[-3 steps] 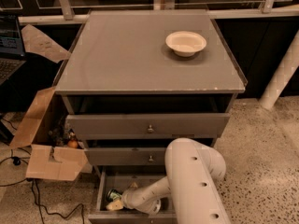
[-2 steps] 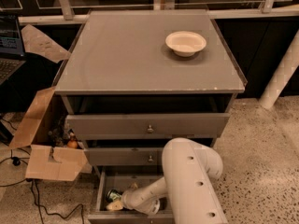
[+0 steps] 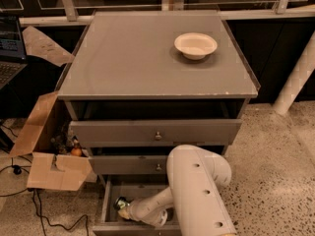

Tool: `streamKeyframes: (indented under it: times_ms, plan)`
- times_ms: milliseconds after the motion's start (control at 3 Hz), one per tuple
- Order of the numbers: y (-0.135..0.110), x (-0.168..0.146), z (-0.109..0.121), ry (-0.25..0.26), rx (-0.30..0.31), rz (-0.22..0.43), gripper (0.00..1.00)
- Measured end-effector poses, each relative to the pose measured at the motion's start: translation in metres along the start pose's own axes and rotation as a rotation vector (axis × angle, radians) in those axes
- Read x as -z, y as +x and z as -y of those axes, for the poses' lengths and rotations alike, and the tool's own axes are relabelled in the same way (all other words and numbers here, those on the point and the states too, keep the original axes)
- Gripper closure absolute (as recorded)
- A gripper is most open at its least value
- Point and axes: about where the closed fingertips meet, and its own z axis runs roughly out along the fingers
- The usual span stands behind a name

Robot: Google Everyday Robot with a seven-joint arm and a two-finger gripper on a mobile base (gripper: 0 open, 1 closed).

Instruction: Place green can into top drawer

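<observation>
Pincer point(image 3: 126, 212) is down in the deep bottom drawer point(image 3: 105, 203) with the green can point(image 3: 120, 203) right at its tip (grip state: closing, how far open cannot tell, can's axis unclear). Top drawer point(image 3: 197, 131) sits ajar, two levels above.

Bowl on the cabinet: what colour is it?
The bowl is cream-white, camera view; the gripper is in the bottom drawer.

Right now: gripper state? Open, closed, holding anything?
Gripper: reaching down into the bottom drawer, right by the green can; it is closing; how far open it still is, and whether it is holding the can, cannot be told.
</observation>
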Motion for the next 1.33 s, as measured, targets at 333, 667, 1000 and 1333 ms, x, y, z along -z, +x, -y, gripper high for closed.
streamKeyframes:
  times_ms: [333, 667, 1000, 1333]
  plan:
    - [0.0, 0.0, 0.0, 0.0, 0.0, 0.0, 0.61]
    - [0.0, 0.0, 0.0, 0.0, 0.0, 0.0, 0.84]
    - [0.0, 0.0, 0.0, 0.0, 0.0, 0.0, 1.0]
    - [0.0, 0.0, 0.0, 0.0, 0.0, 0.0, 1.0]
